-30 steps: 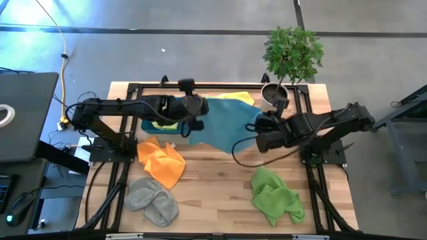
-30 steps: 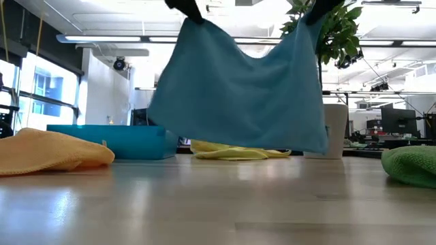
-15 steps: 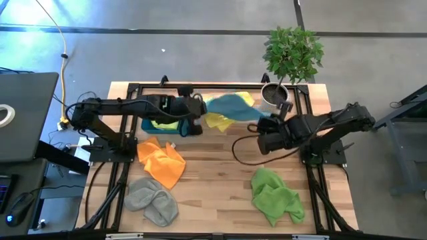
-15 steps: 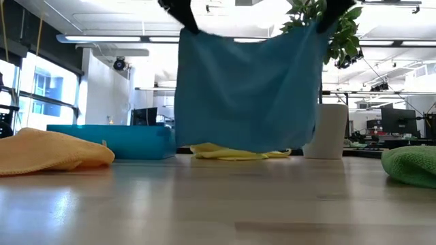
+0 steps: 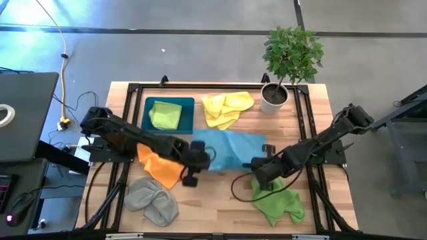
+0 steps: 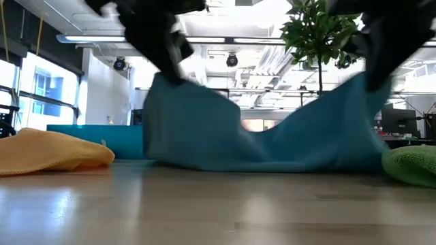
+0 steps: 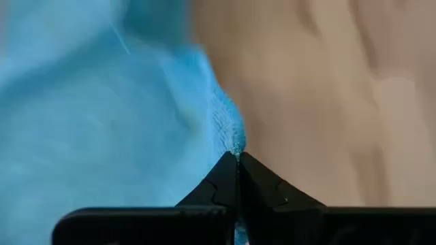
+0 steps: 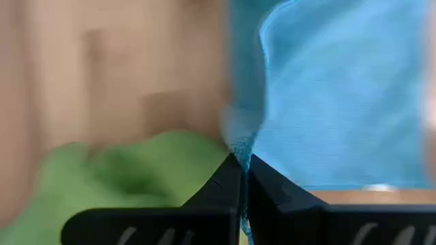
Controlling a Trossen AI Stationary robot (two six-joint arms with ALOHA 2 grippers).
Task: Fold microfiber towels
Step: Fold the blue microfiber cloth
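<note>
A light blue microfiber towel [image 5: 227, 148] is stretched between my two grippers at mid-table. Its far part lies on the wood and its middle [image 6: 262, 153] sags to the table. My left gripper [image 5: 197, 165] is shut on the near left corner and my right gripper [image 5: 257, 169] on the near right corner. In the low view, the left gripper [image 6: 165, 68] and the right gripper [image 6: 377, 76] hold both corners a little above the table. My left gripper pinches the towel's near left corner [image 7: 230, 141] between its two fingertips, coming steeply from above. That corner is raised off the table and the cloth slopes down from it. My right gripper pinches the near right corner [image 8: 240, 146] at its fingertips, also steeply from above. The corner is raised, with the cloth falling away toward the middle.
A yellow towel [image 5: 227, 109] lies at the back, beside a teal tray [image 5: 190, 107] holding a light green towel [image 5: 165, 115]. An orange towel [image 5: 162, 162] and a grey one [image 5: 152, 200] lie near left. A green towel [image 5: 277, 197] lies by my right gripper. A potted plant [image 5: 275, 97] stands far right.
Both grippers have come down and toward the table's near edge, tipping to point more steeply down. The blue towel hung free in the air from its two upper corners. Now its lower part has been laid on the table, with only the held corners raised.
</note>
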